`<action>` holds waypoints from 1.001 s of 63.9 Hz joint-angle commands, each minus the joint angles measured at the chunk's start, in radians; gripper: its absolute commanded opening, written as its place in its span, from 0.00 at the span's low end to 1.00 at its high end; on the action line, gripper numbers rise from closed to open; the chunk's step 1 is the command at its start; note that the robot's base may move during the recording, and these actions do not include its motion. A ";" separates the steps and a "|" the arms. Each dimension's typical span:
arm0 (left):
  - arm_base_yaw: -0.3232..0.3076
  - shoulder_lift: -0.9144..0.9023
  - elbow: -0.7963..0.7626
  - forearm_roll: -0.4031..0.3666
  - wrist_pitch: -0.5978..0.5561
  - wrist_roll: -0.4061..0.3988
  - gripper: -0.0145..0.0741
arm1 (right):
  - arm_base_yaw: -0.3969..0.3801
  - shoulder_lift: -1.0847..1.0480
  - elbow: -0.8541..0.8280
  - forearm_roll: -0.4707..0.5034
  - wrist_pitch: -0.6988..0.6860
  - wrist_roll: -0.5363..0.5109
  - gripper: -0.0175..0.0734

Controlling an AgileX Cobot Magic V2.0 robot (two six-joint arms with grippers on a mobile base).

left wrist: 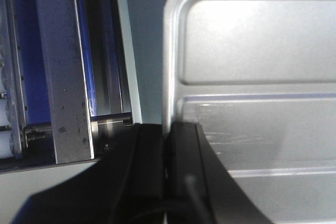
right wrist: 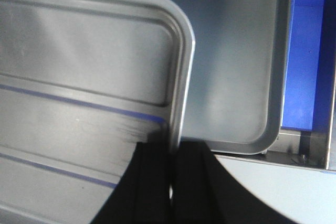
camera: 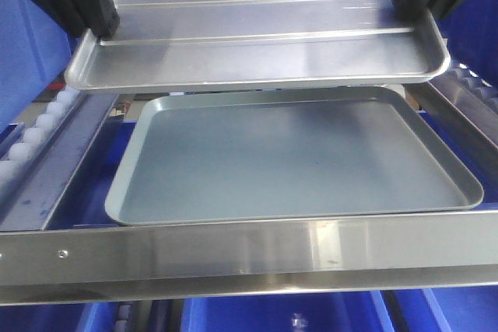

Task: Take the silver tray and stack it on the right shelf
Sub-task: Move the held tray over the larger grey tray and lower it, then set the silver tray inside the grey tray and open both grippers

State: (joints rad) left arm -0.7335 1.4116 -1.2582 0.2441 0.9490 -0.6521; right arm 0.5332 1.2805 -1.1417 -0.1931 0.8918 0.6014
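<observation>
I saw the left fingers [left wrist: 149,150] and right fingers [right wrist: 152,171] pinching opposite rims of the silver tray [camera: 257,36], held above the grey-green tray [camera: 296,161] lying on the shelf [camera: 249,250], with blue crates [camera: 296,312] below that tray.

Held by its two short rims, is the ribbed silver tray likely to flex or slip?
Probably stiff: the silver tray spans flat between the left gripper and right gripper with no visible sag. Its ribs should add rigidity. Likely slippery: it is polished metal, pinched only at thin rims.
</observation>
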 commanded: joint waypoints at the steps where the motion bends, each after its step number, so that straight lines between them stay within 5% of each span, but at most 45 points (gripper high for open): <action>1: -0.002 -0.034 -0.032 0.050 -0.016 0.003 0.06 | -0.004 -0.032 -0.035 -0.052 -0.013 -0.020 0.26; 37: -0.002 0.052 -0.048 0.056 -0.162 0.014 0.06 | -0.054 -0.014 -0.038 -0.077 -0.025 -0.051 0.26; 53: 0.007 0.200 -0.127 0.149 -0.177 0.014 0.06 | -0.146 0.085 -0.038 -0.077 -0.163 -0.108 0.26; 64: 0.050 0.302 -0.160 0.102 -0.205 0.009 0.06 | -0.172 0.202 -0.038 -0.088 -0.260 -0.108 0.26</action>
State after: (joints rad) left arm -0.6988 1.7183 -1.3838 0.3204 0.7708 -0.6599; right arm 0.3719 1.4729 -1.1417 -0.2253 0.7298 0.5235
